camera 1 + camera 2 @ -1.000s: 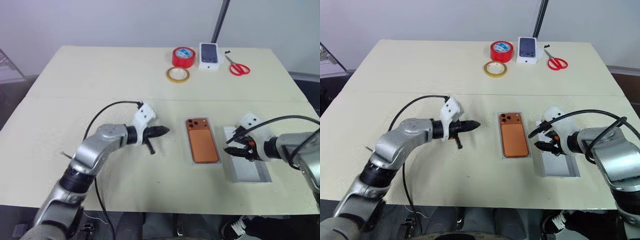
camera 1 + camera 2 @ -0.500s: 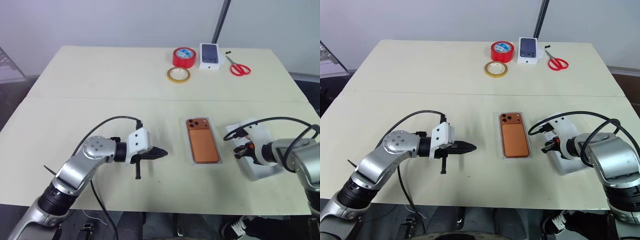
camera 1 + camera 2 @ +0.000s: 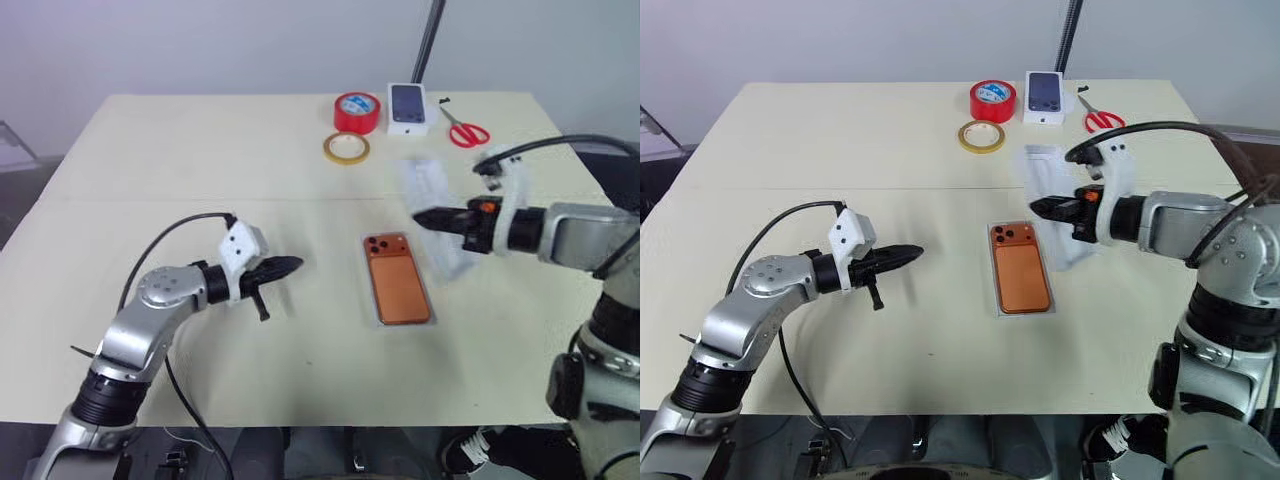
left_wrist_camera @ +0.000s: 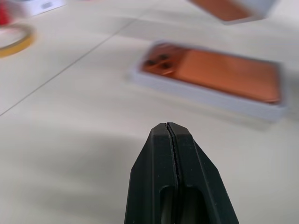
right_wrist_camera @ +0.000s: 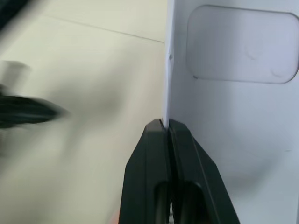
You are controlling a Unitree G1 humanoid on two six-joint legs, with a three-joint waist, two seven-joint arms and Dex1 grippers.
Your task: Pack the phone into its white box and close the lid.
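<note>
Your right gripper [image 3: 1038, 206] is clenched on one wall of the lid [image 3: 1052, 192], holding it tilted in the air just beyond the phone [image 3: 1020, 277]. The phone lies face down in the white box [image 3: 378, 318] on the table [image 3: 200, 150]. Your left gripper [image 3: 292, 265] hovers pinched shut, empty, well to the phone's left.

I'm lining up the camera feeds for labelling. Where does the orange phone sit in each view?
Left eye view: the phone lies back up, just right of centre on the table.
Right eye view: the same spot, just right of centre.
Left wrist view: it lies in the white box, ahead of the left gripper.
Shared landmark: the yellow tape ring, beyond the phone's lens end.
</note>
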